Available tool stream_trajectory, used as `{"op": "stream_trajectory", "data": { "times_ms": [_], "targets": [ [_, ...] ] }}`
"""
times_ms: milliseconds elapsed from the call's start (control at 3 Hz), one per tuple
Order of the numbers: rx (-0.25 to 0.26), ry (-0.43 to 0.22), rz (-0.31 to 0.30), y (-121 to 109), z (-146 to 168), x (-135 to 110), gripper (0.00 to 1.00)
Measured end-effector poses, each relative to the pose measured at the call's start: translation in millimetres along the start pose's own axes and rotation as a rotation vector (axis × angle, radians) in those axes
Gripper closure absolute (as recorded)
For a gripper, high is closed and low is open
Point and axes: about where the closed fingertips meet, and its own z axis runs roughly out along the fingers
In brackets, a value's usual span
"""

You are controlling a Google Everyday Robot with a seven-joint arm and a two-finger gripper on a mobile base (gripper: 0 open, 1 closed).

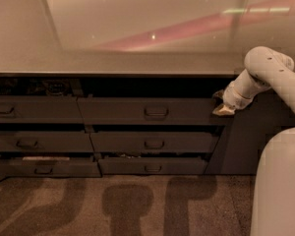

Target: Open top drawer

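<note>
Grey, narrower drawer front [34, 109] at left of frame, under the glossy counter [137, 65]. Centre: top drawer [113, 111], the widest front, with its loop handle [156, 112] at mid-front and a dark gap above it. Right of centre: claw [222, 110] at the drawer's right end. I cannot tell whether it is apart or together. White arm [268, 70] at far right.

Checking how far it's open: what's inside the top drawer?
Only a dark gap shows above the top drawer, under the countertop; any contents are hidden in shadow. The gripper is at its right end.
</note>
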Motion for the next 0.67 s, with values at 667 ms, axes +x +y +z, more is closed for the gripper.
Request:
{"op": "stream_trajectory", "data": {
  "times_ms": [667],
  "targets": [
    [0.0, 0.0, 0.0, -1.6, -14.6, -5.4, 1.0]
  ]
}}
